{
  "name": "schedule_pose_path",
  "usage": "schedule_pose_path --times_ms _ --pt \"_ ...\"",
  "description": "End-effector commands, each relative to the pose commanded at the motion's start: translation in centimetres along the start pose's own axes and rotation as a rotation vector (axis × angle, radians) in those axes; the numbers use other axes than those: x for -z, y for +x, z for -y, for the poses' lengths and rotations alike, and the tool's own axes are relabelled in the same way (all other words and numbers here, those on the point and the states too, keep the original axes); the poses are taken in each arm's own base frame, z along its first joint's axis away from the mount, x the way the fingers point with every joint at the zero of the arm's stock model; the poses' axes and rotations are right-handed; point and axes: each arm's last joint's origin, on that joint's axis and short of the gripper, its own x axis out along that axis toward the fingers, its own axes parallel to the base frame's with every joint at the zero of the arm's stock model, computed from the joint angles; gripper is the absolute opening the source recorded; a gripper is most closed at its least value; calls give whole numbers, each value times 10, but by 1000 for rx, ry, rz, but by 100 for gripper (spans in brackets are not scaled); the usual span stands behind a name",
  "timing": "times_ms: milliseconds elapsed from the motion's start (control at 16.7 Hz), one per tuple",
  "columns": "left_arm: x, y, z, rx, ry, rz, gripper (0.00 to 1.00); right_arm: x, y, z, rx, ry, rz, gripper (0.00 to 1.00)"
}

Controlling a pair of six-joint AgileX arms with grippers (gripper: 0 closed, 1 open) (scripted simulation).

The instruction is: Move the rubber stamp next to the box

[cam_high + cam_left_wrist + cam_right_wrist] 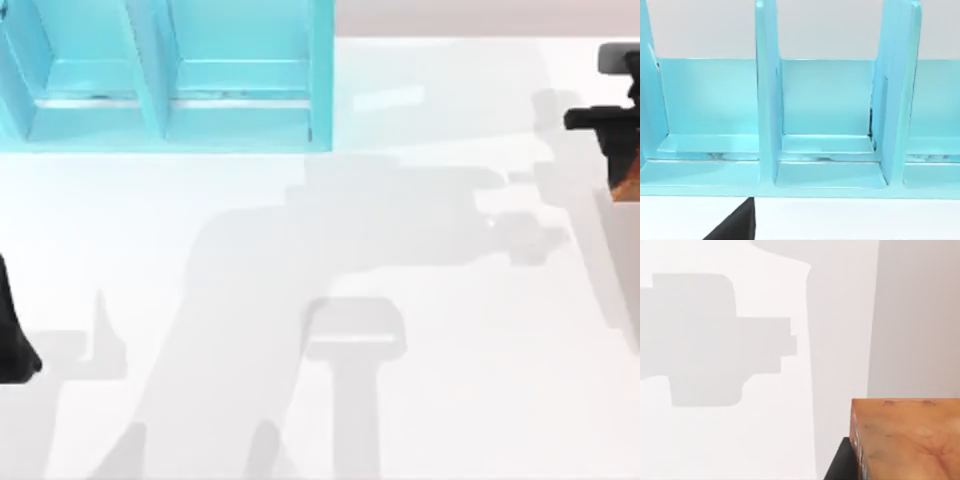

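Gripping rubber stamp (626, 186), right hand (622, 150) cut off

No readable text, labels or numbers (rubber stamp (905, 440) face shows mottling only).

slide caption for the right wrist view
Orange-mottled rubber stamp close to the right wrist camera, above the white table crossed by grey shadows.
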Motion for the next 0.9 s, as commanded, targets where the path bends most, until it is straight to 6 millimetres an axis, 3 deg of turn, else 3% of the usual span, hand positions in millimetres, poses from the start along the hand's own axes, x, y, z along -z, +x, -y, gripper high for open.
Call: schedule_pose_path --times_ms 540,900 --pt "0 0 0 0 0 0 100 0 0 0 0 0 0 98" --pt "0 0 0 0 0 0 100 0 0 0 0 0 0 100"
